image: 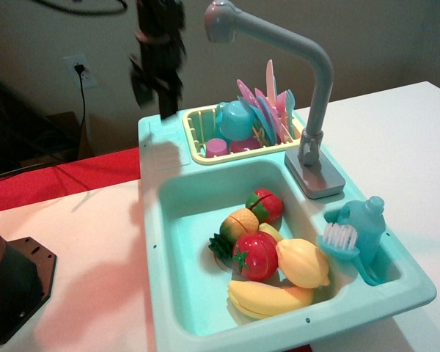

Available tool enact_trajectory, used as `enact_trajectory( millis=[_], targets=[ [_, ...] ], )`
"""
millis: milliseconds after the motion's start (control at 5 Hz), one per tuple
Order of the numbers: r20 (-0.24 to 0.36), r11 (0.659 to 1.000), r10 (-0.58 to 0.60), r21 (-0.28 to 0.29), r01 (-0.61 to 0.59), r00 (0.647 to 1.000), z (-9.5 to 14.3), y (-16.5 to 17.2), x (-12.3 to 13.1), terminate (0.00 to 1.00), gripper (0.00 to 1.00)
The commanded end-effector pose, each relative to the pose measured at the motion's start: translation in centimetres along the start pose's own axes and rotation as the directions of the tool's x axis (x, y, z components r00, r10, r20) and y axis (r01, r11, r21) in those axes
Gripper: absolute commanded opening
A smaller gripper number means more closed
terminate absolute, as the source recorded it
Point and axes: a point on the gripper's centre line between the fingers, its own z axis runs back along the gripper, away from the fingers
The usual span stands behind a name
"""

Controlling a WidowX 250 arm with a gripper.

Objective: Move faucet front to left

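Gripper (pixel 161 88) hung blurred above the sink's back left corner, clear of everything; whether its jaws were apart or closed could not be told. Sink (pixel 155 242) held toy fruit (pixel 268 253). Faucet (pixel 308 88) stood upright on its grey base at the back right rim, spout angled up toward the left over the dish rack (pixel 198 139).

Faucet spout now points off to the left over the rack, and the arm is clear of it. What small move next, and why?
Probably just lift the gripper up and away. The tall grey plastic faucet already has its spout tip over the left end of the yellow dish rack, and the blurred fingers touch nothing, so another push seems unnecessary.
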Motion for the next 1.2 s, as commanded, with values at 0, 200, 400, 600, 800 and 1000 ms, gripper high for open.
enact_trajectory(
  millis=[0,200,400,600,800,1000],
  targets=[
    [0.103,0.973,-0.220,-0.055,0.226,0.970,1.3,-5.1,-4.2,0.00,1.00],
    [0.106,0.958,-0.277,-0.040,0.282,0.955,0.9,-8.6,-8.2,0.00,1.00],
    [0.144,0.941,-0.333,-0.014,0.339,0.932,1.2,-9.9,-10.8,0.00,1.00],
    [0.169,0.915,-0.399,0.010,0.403,0.901,1.7,-11.5,-11.5,0.00,1.00],
    [0.172,0.927,-0.368,-0.005,0.375,0.914,2.4,-10.9,-10.6,0.00,1.00],
    [0.175,0.931,-0.357,-0.008,0.364,0.917,2.5,-10.6,-10.2,1.00,1.00]
  ],
)
